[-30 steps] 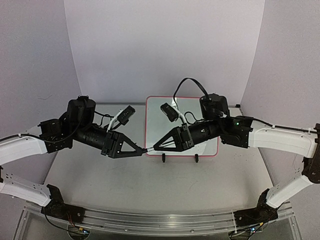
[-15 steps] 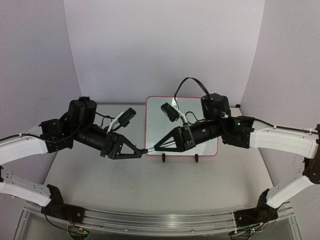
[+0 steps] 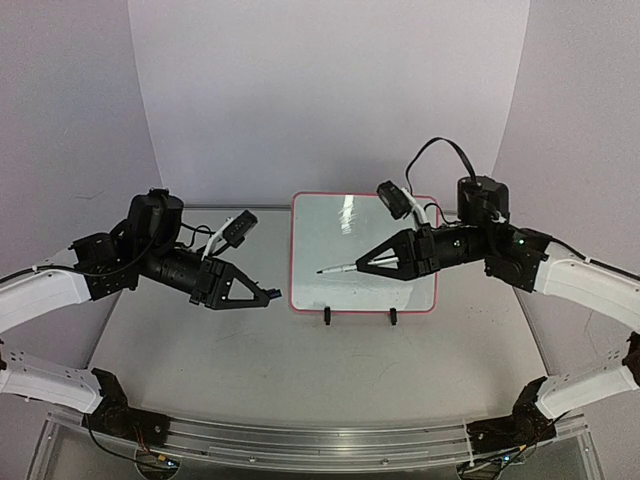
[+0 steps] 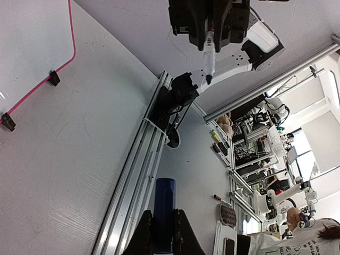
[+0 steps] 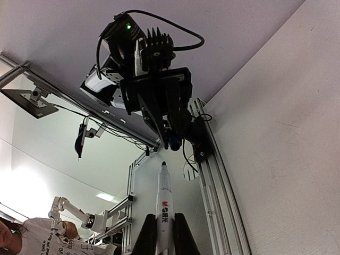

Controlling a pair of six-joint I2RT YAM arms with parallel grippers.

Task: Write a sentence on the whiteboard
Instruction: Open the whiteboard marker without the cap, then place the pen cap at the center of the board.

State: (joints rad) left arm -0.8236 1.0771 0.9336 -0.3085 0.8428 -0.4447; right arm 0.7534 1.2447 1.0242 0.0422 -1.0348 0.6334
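The whiteboard (image 3: 345, 228) sits on its two little black feet (image 3: 327, 317) in the middle of the bench (image 3: 250, 370), toward the far side. The right claw (image 3: 368, 264) is pinching a white marker (image 3: 338, 268). The marker's dark tip points left, in front of the board's left part. The left claw (image 3: 262, 297) is off to the left of the board, pressed together on a dark blue cap (image 4: 164, 207). The two claws are apart.

Pink-rimmed whiteboard (image 3: 330, 225), far centre of table (image 3: 300, 370)
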